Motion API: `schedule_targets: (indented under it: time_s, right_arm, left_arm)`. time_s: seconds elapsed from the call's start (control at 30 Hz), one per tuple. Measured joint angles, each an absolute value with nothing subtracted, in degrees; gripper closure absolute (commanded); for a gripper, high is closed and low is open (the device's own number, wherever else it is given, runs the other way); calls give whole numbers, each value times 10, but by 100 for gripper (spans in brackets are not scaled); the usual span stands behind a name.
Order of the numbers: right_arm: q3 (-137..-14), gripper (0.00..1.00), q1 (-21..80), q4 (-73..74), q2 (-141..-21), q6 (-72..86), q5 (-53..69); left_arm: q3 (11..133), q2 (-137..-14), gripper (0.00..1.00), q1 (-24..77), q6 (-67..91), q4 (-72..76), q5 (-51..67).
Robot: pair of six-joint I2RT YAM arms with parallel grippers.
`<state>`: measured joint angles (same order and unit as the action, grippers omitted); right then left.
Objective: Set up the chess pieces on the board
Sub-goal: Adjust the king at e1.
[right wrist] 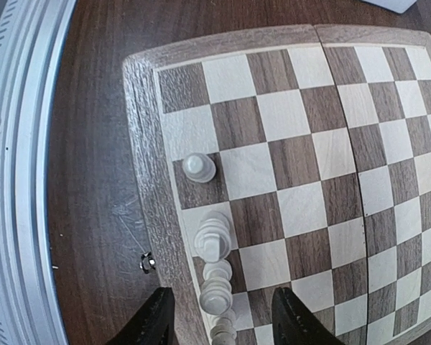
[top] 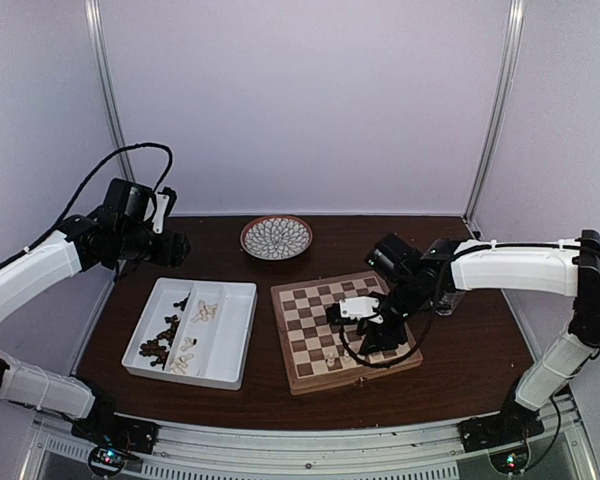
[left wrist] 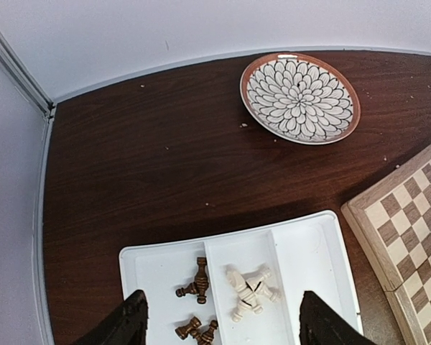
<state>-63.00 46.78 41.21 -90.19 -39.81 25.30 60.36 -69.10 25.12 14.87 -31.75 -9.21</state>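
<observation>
The right gripper point(right wrist: 221, 320) is held over a row of cream-white wooden chess pieces point(right wrist: 214, 241) along the 6 o'clock edge of the square checked wooden chessboard point(right wrist: 302, 154); its jaws are about half open, nothing gripped. At the board's 9 o'clock, the left gripper point(left wrist: 219, 327) is poised wide and empty above the white three-compartment tray point(left wrist: 309, 251), where dark brown pieces point(left wrist: 195, 282) lie loose, presumably for the next pick. A round flower-patterned plate point(left wrist: 299, 98) is set at 11 o'clock.

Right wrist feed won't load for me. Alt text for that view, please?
The right gripper hangs open over the board, its fingers either side of a row of cream-white chess pieces standing along the board's left edge in this view. The other squares in view hold nothing.
</observation>
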Motion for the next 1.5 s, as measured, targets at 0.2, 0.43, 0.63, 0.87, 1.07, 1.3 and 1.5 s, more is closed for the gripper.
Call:
schedule_targets:
  time_s: [0.2, 0.43, 0.63, 0.87, 1.07, 1.3, 1.5]
  right_arm:
    - [-630, 63, 472, 411, -923, -404, 229]
    - [-633, 79, 481, 415, -938, -408, 223]
    - [-636, 89, 488, 420, -946, -416, 222]
    - [-636, 93, 489, 422, -946, -418, 219]
    - [-636, 94, 489, 422, -946, -418, 213]
    - [-636, 94, 489, 422, -945, -418, 204]
    - [-636, 94, 489, 422, -944, -418, 198]
  left_arm:
    - [604, -691, 28, 251, 149, -317, -88]
    - [604, -691, 28, 251, 148, -317, -87]
    - [604, -691, 28, 251, 145, -317, -87]
    - [604, -691, 28, 251, 144, -317, -87]
    - [604, -691, 28, 251, 144, -317, -87]
    - [604, -691, 28, 251, 144, -317, -86]
    - [604, -691, 28, 251, 144, -317, -86]
